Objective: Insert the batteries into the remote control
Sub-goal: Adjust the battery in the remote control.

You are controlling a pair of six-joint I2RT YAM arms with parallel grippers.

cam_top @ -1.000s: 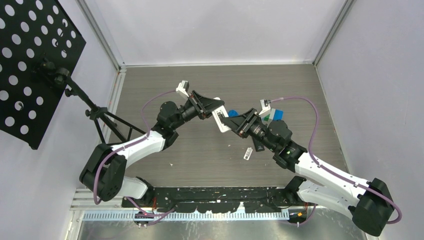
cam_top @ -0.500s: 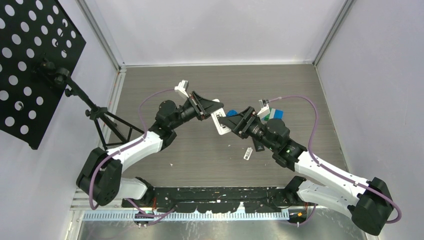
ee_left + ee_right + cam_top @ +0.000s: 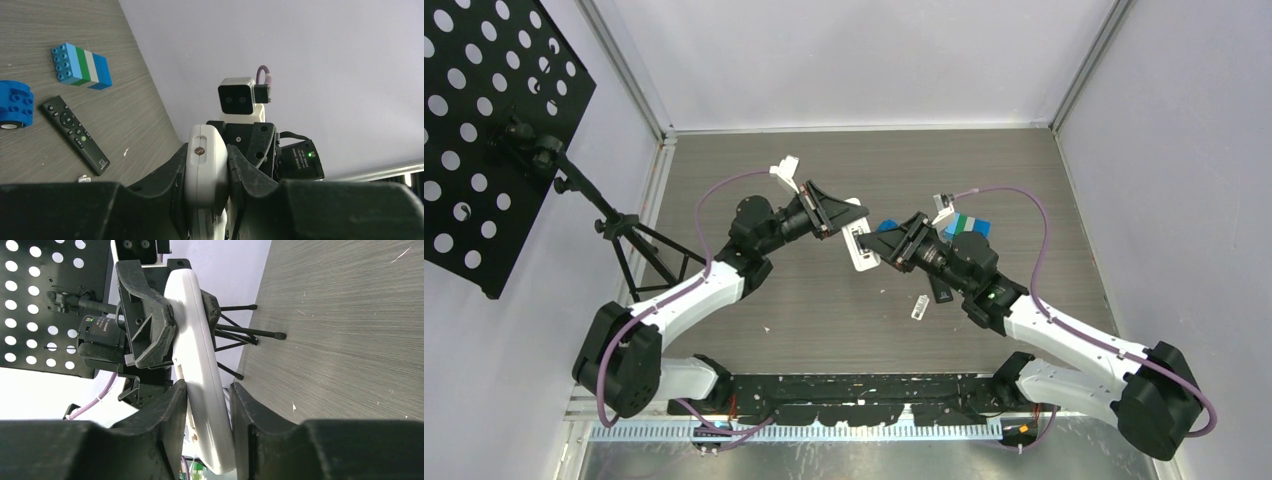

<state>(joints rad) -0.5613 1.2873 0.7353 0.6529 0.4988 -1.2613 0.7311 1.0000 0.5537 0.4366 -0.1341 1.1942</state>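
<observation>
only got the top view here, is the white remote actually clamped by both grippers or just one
observer: the left wrist view shows the left gripper shut on the white remote, with a finger pressed to each side.
operator: and the right one
observer: in the right wrist view the right gripper straddles the same remote. One finger touches it and there is a sliver of gap at the other, so it does not look clamped.
operator: whats the dark thing tucked by the right arm
observer: a black remote, lying flat on the table with its buttons up.
</observation>
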